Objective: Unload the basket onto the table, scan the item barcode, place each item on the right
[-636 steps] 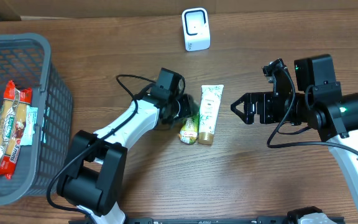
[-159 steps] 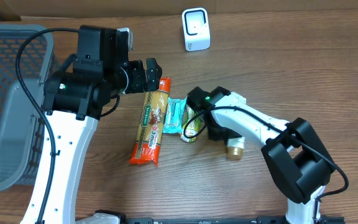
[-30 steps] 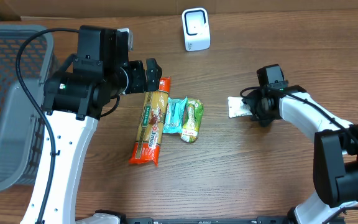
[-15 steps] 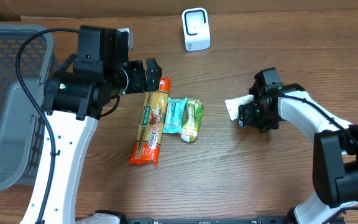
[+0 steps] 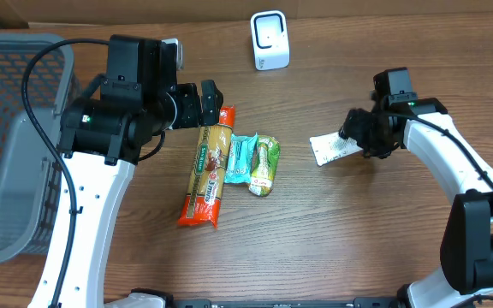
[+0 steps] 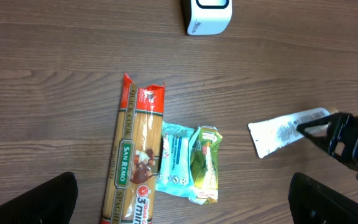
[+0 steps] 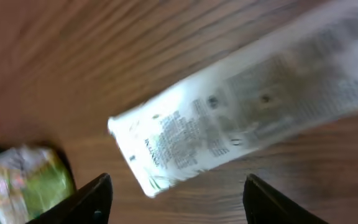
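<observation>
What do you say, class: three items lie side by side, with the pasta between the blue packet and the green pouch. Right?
Not right. The blue packet is the middle one, lying between the pasta and the green pouch. The three do lie side by side. The overhead view shows this.

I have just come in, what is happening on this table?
The right gripper is at the cap end of a white tube, text side up, at the right of the table; whether it grips the tube, I cannot tell. The left gripper hangs open above a pasta pack, beside two small packets. The white scanner stands at the far edge, apart from the tube.
</observation>
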Action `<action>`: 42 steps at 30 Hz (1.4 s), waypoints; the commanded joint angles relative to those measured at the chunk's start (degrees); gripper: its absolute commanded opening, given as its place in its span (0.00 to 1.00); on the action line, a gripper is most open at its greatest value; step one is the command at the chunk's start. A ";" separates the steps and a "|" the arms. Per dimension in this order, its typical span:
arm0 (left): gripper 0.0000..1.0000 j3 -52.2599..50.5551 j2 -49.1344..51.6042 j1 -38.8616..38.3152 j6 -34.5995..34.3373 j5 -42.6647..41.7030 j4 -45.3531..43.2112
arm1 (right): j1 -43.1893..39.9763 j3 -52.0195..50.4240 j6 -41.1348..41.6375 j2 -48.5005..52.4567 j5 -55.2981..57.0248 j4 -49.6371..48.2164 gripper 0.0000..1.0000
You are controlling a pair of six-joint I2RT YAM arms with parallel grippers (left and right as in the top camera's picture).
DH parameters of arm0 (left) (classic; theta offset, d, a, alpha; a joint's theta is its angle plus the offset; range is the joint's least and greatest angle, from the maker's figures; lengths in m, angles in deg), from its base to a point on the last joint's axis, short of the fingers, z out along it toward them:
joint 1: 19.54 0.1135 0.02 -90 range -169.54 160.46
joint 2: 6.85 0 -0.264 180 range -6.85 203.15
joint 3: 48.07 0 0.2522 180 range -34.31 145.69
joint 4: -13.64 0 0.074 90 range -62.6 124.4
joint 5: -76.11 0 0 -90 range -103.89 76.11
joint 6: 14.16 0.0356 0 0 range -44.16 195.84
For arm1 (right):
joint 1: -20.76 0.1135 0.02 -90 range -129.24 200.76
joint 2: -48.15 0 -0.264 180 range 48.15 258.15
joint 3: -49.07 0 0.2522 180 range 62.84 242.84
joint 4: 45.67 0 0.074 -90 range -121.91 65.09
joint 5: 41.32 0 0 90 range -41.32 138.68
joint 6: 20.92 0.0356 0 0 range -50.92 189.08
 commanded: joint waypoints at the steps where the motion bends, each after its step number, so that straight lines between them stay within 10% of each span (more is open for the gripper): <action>1: 1.00 0.20 0.20 -0.07 -0.15 -0.48 -0.17 | 1.27 -1.25 24.92 0.55 15.52 -0.26 0.68; 22: 0.99 0.20 0.20 -0.04 -0.15 -0.48 -0.17 | 5.88 -5.35 31.54 9.92 19.89 -11.41 0.70; 32: 1.00 0.20 0.20 -0.04 -0.15 -0.46 -0.17 | 5.97 -5.35 -1.97 10.12 13.73 -11.41 0.56; 42: 1.00 0.20 0.20 -0.07 -0.15 -0.46 -0.17 | 5.73 -5.07 -29.33 10.10 12.94 -0.98 0.80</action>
